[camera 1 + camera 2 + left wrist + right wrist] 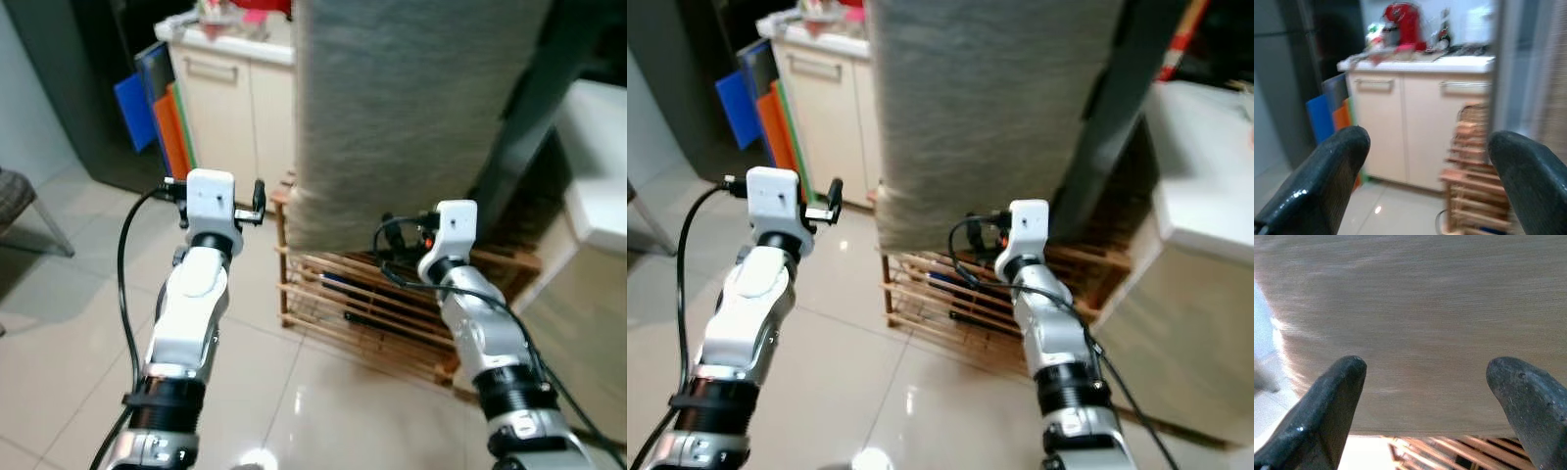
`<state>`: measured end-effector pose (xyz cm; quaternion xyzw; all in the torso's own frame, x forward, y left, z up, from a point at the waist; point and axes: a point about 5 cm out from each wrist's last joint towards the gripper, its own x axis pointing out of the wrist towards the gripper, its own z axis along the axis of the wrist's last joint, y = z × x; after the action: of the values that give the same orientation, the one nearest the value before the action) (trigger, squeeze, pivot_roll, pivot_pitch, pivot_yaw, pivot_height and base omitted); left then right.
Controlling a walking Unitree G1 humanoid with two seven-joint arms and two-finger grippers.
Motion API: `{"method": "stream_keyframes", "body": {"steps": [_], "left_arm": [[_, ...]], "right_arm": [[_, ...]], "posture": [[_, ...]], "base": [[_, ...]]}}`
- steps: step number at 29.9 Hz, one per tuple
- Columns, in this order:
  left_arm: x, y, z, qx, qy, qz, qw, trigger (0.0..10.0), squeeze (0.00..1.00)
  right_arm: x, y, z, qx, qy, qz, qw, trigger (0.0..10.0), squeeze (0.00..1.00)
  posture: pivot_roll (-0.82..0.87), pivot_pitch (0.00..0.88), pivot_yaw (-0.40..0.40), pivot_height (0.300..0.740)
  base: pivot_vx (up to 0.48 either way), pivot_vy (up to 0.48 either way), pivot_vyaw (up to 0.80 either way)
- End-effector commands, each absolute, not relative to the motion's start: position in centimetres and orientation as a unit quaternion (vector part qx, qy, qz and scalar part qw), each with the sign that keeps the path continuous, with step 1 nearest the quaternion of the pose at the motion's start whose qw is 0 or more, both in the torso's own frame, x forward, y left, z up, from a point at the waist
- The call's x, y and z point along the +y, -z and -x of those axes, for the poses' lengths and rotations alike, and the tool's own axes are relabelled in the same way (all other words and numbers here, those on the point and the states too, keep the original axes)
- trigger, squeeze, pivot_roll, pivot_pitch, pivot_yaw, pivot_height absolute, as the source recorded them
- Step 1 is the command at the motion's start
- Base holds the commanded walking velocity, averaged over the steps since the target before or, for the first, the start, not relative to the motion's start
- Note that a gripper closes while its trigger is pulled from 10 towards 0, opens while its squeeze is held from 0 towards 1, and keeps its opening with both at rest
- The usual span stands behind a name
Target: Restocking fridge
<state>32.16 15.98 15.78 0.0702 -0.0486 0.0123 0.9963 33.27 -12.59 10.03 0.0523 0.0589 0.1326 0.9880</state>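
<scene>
wooden rack (pixel 392 304) on the floor below a fridge door (pixel 411 108), cabinet (pixel 235 98) behind-left, boards (pixel 157 108) leaning beside the cabinet

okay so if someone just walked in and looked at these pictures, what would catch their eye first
Probably the big grey metal fridge door dead ahead, above a slatted wooden rack on the tiled floor. Both open grippers are raised before it, the right gripper close to the door. Further left, a red appliance sits on a cream cabinet.

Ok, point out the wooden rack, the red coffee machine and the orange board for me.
wooden rack (pixel 338 294): left eye view, on a front slat.
red coffee machine (pixel 1402 22): left wrist view, on its red body.
orange board (pixel 172 137): left eye view, on its flat face beside the cabinet.
</scene>
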Motion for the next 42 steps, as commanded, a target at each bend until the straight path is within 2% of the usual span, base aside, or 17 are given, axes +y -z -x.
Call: {"method": "stream_keyframes", "body": {"steps": [1, 21, 25, 30, 36, 42], "left_arm": [[15.0, -16.0, -32.2, -0.054, 0.005, -0.066, 0.996, 10.0, 0.00], [14.7, -16.2, -33.0, -0.060, 0.025, -0.066, 0.996, 10.0, 0.00], [15.0, -16.4, -33.1, -0.065, 0.007, -0.069, 0.995, 10.0, 0.00], [14.9, -15.8, -33.8, -0.034, -0.002, -0.085, 0.996, 10.0, 0.00], [14.0, -15.6, -33.5, -0.036, 0.043, -0.058, 0.997, 10.0, 0.00], [13.4, -15.5, -33.2, -0.037, 0.066, -0.056, 0.996, 10.0, 0.00]], "right_arm": [[-14.0, -10.7, -33.5, 0.047, -0.114, -0.045, 0.991, 10.0, 0.00], [-13.1, -11.4, -33.8, 0.032, -0.121, -0.052, 0.991, 10.0, 0.00], [-13.2, -11.2, -33.5, 0.032, -0.121, -0.053, 0.991, 10.0, 0.00], [-13.1, -10.7, -33.3, 0.039, -0.119, -0.049, 0.991, 10.0, 0.00], [-13.3, -10.7, -33.5, 0.039, -0.103, -0.051, 0.993, 10.0, 0.00], [-12.9, -10.5, -33.5, 0.046, -0.109, -0.057, 0.991, 10.0, 0.00]], "posture": [[0.00, 0.000, -0.024, 0.740], [-0.02, 0.000, 0.003, 0.740], [-0.02, 0.000, 0.001, 0.740], [-0.01, 0.000, -0.003, 0.740], [-0.01, 0.000, 0.006, 0.740], [0.01, 0.000, 0.001, 0.740]], "base": [[0.480, 0.000, 0.00], [0.468, 0.000, 0.00], [0.429, 0.000, 0.00], [0.000, 0.000, 0.00], [0.000, 0.000, 0.00], [0.000, 0.480, -0.41]]}}
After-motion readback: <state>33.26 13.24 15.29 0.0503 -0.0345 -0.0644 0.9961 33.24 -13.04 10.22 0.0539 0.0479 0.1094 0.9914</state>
